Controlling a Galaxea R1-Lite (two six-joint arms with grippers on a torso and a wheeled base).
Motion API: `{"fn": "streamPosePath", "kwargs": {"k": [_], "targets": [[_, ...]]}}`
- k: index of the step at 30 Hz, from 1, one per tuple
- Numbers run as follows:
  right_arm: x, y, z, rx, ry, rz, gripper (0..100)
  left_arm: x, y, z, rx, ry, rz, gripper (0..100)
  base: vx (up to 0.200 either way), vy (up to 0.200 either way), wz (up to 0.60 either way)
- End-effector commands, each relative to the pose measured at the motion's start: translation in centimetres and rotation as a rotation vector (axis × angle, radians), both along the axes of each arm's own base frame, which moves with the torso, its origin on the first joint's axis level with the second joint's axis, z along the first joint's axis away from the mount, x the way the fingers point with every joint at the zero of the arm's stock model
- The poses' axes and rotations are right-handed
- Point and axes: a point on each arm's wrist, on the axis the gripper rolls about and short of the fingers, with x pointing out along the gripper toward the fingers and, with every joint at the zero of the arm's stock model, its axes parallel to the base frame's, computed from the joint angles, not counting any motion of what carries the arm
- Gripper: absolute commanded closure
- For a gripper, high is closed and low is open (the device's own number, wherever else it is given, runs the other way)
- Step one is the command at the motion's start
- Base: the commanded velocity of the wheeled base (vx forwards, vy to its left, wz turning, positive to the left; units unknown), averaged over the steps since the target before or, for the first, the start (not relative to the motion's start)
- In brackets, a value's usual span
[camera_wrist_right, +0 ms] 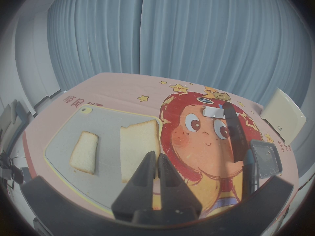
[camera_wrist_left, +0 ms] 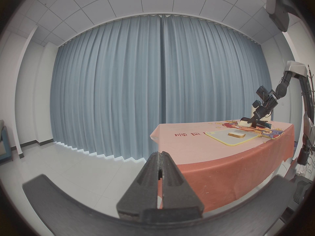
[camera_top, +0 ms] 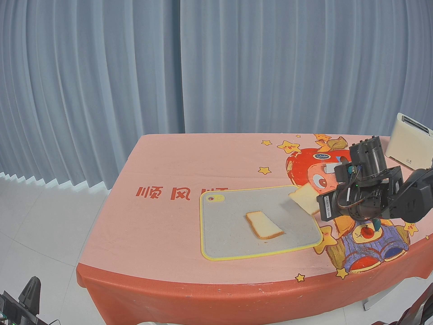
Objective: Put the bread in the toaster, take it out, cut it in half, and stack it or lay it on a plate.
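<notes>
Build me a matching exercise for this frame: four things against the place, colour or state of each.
Things:
1 left claw
2 right claw
3 toaster
4 cutting board

States:
A grey with a yellow rim
B shut on a bread half
C shut and empty, clear of the table
D standing at the table's far right edge

Pairs: 1-C, 2-B, 3-D, 4-A

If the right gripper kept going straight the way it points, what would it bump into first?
The right gripper, shut on a bread half, points slantwise down over the cutting board. It would probably touch the board first, beside the other half; depth is hard to judge.
</notes>
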Motion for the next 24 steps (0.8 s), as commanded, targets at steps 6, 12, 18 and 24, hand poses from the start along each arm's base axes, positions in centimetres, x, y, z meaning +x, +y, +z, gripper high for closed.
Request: {"fn": "streamPosePath", "kwargs": {"k": [6, 12, 18, 24], "targets": [[-2.8, -2.1, 4.2, 0.068, -0.121, -0.030, 100, 0.1, 0.0, -0.5, 0.000, 0.019, 0.000, 100, 0.000, 0.000, 0.00], [-4.7, -3.7, 5.0, 0.081, -0.152, -0.057, 100, 0.1, 0.0, -0.5, 0.000, 0.019, 0.000, 100, 0.000, 0.000, 0.00], [-5.6, -5.1, 5.7, 0.090, -0.186, -0.097, 100, 0.1, 0.0, -0.5, 0.000, 0.019, 0.000, 100, 0.000, 0.000, 0.00], [-6.9, -6.9, 5.6, 0.083, -0.201, -0.152, 100, 0.1, 0.0, -0.5, 0.000, 0.019, 0.000, 100, 0.000, 0.000, 0.00]]}}
